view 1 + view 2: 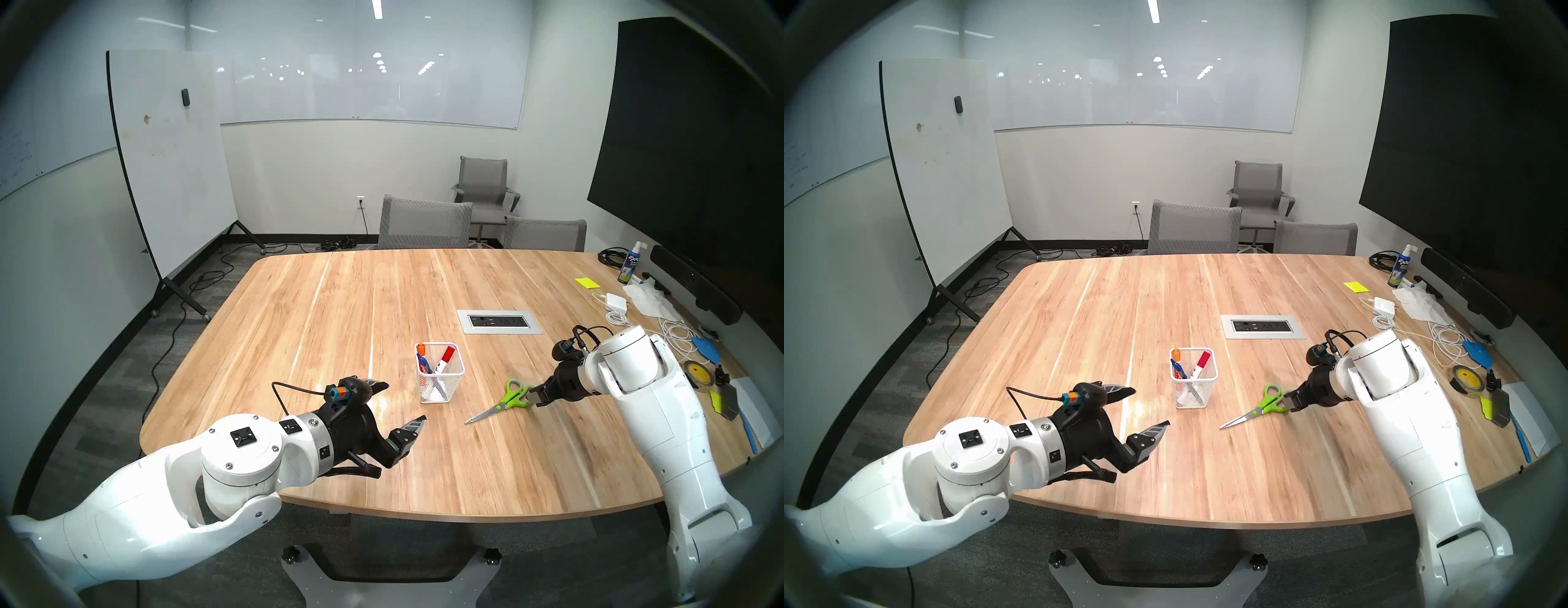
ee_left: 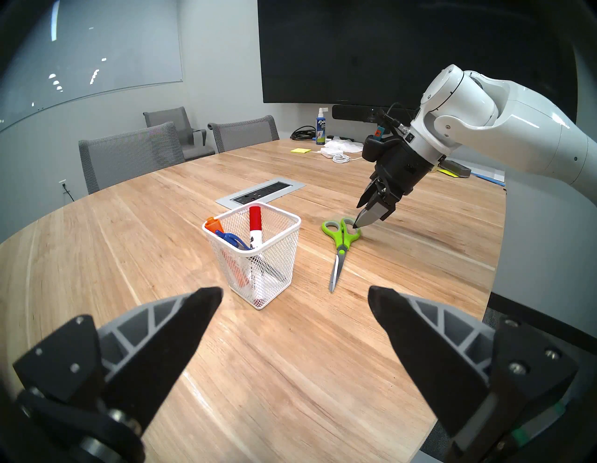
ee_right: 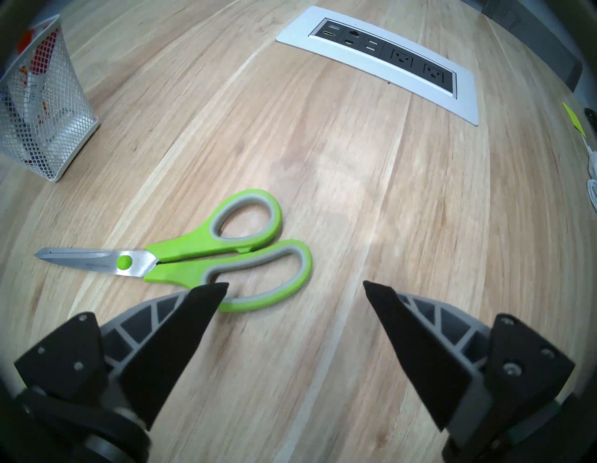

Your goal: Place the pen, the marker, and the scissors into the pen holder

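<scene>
The white mesh pen holder (image 1: pixel 440 375) (image 1: pixel 1194 382) (image 2: pixel 258 258) (image 3: pixel 45 113) stands upright mid-table. Inside it lean a blue pen (image 1: pixel 425 364) (image 2: pixel 231 240), a red-capped marker (image 1: pixel 446 356) (image 2: pixel 255 223) and an orange-capped marker (image 1: pixel 421 349). The green-handled scissors (image 1: pixel 505 401) (image 1: pixel 1259 407) (image 2: pixel 340 245) (image 3: pixel 193 255) lie flat and closed to the holder's right, with their blades pointing mostly to my left. My right gripper (image 1: pixel 532 397) (image 2: pixel 357 216) (image 3: pixel 294 285) is open, with one fingertip at the nearer handle loop. My left gripper (image 1: pixel 403 403) (image 1: pixel 1151 406) (image 2: pixel 294 292) is open, with nothing in it, left of the holder.
A power outlet panel (image 1: pixel 499 321) is set into the table behind the scissors. Along the right edge are a spray bottle (image 1: pixel 628 265), a charger (image 1: pixel 613 302), white cables, a tape roll (image 1: pixel 700 373) and yellow notes (image 1: pixel 585 282). Grey chairs (image 1: pixel 424 225) stand at the far edge.
</scene>
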{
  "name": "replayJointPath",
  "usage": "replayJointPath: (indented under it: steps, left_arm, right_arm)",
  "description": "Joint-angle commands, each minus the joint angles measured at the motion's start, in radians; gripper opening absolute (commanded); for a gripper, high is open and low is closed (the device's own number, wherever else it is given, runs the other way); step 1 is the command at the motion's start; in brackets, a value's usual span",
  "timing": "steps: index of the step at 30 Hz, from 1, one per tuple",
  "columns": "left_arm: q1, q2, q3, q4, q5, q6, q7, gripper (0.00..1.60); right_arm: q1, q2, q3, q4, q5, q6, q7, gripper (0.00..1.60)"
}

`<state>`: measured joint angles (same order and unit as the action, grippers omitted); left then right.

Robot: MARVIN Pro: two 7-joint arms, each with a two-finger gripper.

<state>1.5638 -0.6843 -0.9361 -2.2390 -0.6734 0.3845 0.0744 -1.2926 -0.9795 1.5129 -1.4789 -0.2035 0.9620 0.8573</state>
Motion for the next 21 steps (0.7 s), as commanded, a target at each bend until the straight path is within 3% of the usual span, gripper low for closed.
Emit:
replayJointPath:
  steps: [1,21]
  left_arm:
    - [-0.002,-0.003,-0.005,-0.015,-0.002,-0.008,-0.001,1.60]
    - [-0.002,-0.003,-0.005,-0.015,-0.002,-0.008,-0.001,1.60]
  right_arm:
    - [0.020,-0.006,0.006,-0.011,-0.005,-0.002,-0.013,1.60]
    - [0.021,-0.011,0.006,-0.008,-0.009,-0.002,-0.024,1.60]
